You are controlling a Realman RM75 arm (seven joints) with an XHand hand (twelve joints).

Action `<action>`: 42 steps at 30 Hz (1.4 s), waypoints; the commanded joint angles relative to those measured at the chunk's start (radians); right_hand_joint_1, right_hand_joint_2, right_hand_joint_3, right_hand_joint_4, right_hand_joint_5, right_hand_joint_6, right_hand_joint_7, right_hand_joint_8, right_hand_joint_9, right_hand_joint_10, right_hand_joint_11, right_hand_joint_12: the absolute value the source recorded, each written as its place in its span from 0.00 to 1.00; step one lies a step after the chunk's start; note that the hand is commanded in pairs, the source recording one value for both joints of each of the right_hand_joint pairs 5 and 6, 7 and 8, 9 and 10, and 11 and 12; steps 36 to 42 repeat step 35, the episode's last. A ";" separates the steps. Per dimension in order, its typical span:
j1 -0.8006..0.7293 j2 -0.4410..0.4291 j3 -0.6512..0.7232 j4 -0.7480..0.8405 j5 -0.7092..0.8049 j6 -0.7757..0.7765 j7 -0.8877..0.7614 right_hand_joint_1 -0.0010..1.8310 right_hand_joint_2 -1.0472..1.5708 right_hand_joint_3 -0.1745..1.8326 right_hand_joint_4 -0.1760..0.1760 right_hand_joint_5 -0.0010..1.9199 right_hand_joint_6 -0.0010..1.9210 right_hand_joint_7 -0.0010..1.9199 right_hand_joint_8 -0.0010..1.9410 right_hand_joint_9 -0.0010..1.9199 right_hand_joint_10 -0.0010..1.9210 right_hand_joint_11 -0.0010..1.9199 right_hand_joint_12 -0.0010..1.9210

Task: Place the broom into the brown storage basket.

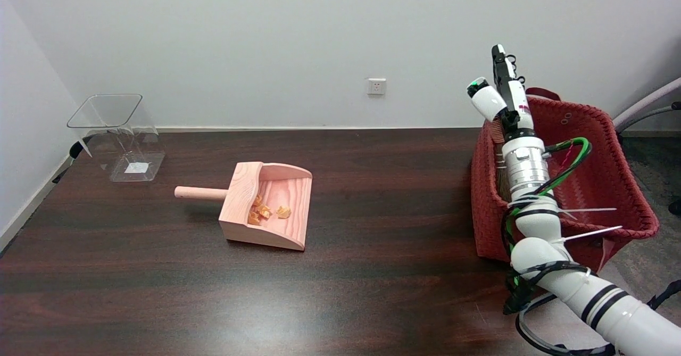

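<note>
The brown-red woven basket (601, 148) stands at the table's right end. The broom (497, 129) is upright inside it against the left wall, with its pink wooden part at the rim and its pale bristles (503, 181) pointing down; my arm hides most of it. My right hand (505, 92) is raised just above the broom. Its fingers point forward and slightly up and its thumb is spread to the left, with nothing visibly gripped. I cannot tell whether the thumb still touches the broom's top.
A pink wooden dustpan (268, 204) holding orange scraps lies mid-table, with its handle to the left. A clear plastic bin (119, 138) stands at the far left corner. A chair's armrest (649, 103) shows beyond the basket. My forearm and its cables cross the basket's near left side.
</note>
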 commanded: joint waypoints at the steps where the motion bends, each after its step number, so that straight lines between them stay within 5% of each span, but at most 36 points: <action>1: -0.068 -0.017 0.029 0.117 0.013 0.139 0.001 0.17 0.79 0.76 0.50 0.00 0.00 0.00 0.00 0.00 0.00 0.00 0.00; 12: -0.072 -0.017 0.041 0.153 -0.001 0.265 -0.025 0.16 0.83 0.79 0.50 0.00 0.00 0.00 0.00 0.00 0.00 0.00 0.00; 31: -0.294 0.011 0.167 0.266 -0.012 0.600 -0.015 0.15 0.83 0.76 0.50 0.00 0.00 0.00 0.00 0.00 0.00 0.00 0.00; 42: -0.355 0.013 0.210 0.273 -0.003 0.630 -0.010 0.15 0.83 0.76 0.50 0.00 0.00 0.00 0.00 0.00 0.00 0.00 0.00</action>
